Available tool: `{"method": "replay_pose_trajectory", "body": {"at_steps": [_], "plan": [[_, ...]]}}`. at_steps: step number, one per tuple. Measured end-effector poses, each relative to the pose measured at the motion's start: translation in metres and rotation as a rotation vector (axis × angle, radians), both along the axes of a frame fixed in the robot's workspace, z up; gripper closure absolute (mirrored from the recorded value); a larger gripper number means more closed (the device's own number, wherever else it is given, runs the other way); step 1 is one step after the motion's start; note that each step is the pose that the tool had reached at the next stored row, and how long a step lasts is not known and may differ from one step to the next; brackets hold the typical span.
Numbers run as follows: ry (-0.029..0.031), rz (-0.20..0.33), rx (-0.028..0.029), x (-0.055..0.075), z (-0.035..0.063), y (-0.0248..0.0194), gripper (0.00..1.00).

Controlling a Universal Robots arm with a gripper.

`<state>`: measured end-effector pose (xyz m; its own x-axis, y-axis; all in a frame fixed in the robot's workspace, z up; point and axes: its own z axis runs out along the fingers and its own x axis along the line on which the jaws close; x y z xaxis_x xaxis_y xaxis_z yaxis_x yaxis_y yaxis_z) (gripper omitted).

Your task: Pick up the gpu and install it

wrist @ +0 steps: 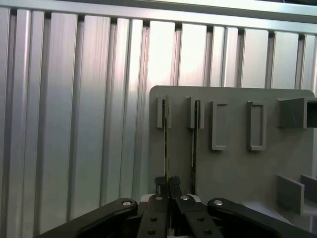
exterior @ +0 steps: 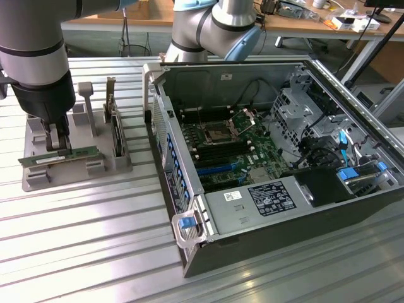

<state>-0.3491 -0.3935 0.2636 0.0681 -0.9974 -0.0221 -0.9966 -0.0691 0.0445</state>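
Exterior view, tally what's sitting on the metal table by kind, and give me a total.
green gpu stick: 1
dark expansion card: 1
grey holder tray: 1
open computer case: 1
Total: 4

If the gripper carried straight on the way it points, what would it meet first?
The gripper is shut on the gpu, standing on edge in the gray holder. Pointing down, it would likely meet that holder first, just below the stick; the gap left is unclear.
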Motion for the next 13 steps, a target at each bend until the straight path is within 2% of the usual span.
{"method": "replay_pose_trajectory", "body": {"at_steps": [3, 4, 13], "plan": [[0.0001, 0.0, 0.0, 0.0, 0.0029, 0.0, 0.88], [0.0, 0.0, 0.0, 0.0, 0.0069, 0.0, 0.88], [0.0001, 0.0, 0.0, 0.0, 0.0115, 0.0, 0.88]]}}
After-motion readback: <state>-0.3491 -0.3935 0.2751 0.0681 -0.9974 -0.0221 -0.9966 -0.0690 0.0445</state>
